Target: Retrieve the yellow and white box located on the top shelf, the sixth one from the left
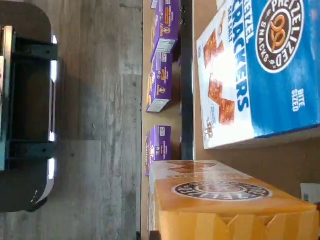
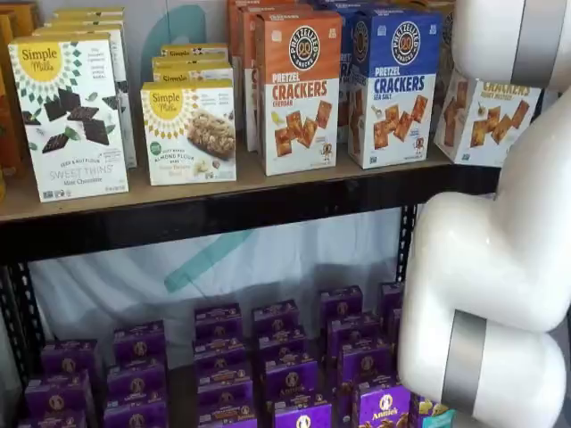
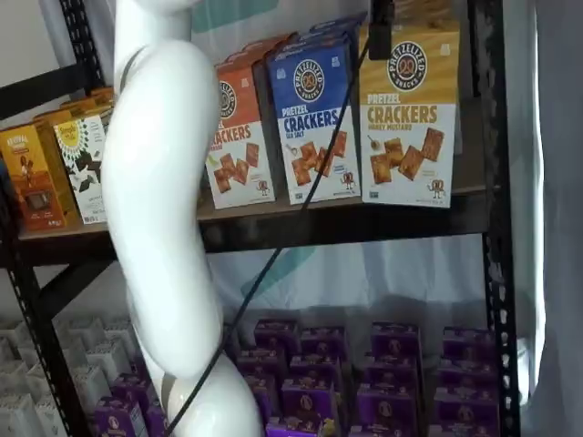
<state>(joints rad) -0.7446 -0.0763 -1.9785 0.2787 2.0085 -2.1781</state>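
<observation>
A shelf view shows the tool (image 3: pixel 382 27) partly open atop the yellow and white box (image 3: pixel 409 114), right of the blue carton (image 3: pixel 317 118); the other hides it.

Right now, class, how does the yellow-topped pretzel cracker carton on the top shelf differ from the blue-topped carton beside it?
The yellow-topped pretzel cracker carton has a yellow upper half; the blue-topped carton has a blue one. The yellow carton reads honey mustard, the blue carton sea salt. Both stand upright, with white lower halves picturing square crackers.
</observation>
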